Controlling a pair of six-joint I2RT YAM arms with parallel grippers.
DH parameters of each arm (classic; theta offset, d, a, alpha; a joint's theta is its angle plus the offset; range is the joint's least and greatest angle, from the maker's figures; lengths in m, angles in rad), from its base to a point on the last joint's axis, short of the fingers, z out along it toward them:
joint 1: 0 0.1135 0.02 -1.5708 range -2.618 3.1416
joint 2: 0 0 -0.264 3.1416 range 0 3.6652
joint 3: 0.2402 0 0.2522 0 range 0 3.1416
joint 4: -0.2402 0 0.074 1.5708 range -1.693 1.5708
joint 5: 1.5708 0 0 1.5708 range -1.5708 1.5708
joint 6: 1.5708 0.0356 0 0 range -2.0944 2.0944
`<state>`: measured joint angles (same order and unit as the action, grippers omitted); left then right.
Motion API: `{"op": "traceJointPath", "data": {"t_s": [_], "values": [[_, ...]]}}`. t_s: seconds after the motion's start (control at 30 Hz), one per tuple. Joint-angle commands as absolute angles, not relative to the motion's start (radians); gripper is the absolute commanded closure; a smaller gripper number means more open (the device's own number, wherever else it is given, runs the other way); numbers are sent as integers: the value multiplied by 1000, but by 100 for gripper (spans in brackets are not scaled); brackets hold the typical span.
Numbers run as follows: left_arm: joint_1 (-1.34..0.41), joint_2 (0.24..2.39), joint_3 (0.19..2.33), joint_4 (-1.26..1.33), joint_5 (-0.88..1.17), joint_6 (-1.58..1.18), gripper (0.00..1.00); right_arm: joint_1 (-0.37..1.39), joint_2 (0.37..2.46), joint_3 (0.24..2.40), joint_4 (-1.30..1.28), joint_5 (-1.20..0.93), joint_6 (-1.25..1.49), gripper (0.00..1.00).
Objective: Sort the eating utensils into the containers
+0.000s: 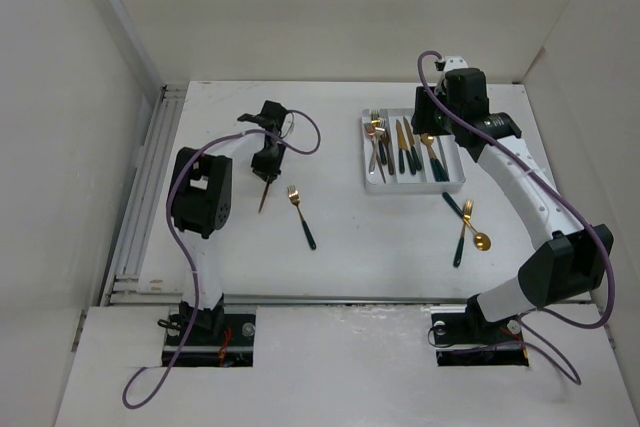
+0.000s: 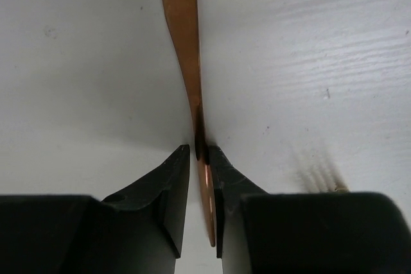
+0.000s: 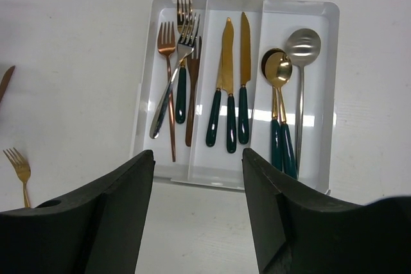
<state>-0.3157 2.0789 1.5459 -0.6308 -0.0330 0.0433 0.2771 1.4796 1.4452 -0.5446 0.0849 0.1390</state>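
Well left of the white tray (image 1: 415,188), the left gripper (image 1: 268,169) is closing on a copper knife (image 1: 264,197): lift it level, then aim for the middle compartment (image 3: 218,9) beside the other knives (image 3: 227,56).

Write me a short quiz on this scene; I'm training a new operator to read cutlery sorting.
1. True or false: the middle compartment of the tray holds forks.
2. The left fingers are closing on: A) a copper knife, B) a fork, C) nothing.
3. Which compartment holds the silver spoon?
Key: 1 false, it holds knives; 2 A; 3 the right-hand one.
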Motion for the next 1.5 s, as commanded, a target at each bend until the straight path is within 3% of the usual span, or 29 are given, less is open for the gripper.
{"op": "traceJointPath", "data": {"t_s": [0.0,0.2,0.33,0.47,0.67,0.8,1.0,1.23,1.47], "values": [[-305,2112,1457,-781,-63,44,83,282,1443,1459,-506,72,149,37],[-305,2103,1414,-770,-54,63,84,282,1443,1459,-506,72,149,37],[-305,2141,1405,-770,-6,63,100,282,1453,1459,-506,63,149,37],[-275,2155,1414,-741,63,72,100,282,1442,1450,-506,74,149,37],[-235,2013,1555,-670,176,49,100,356,1431,1401,-500,74,161,40],[-235,1970,1705,-658,251,8,100,484,1436,1347,-399,63,251,32],[-258,1934,1851,-667,247,-37,100,676,1609,1423,-212,-7,435,21],[-290,1852,1864,-637,247,-106,100,721,1827,1618,-103,-84,623,19],[-299,1818,1875,-647,297,-137,100,721,1890,1643,-8,-84,744,39]]}}
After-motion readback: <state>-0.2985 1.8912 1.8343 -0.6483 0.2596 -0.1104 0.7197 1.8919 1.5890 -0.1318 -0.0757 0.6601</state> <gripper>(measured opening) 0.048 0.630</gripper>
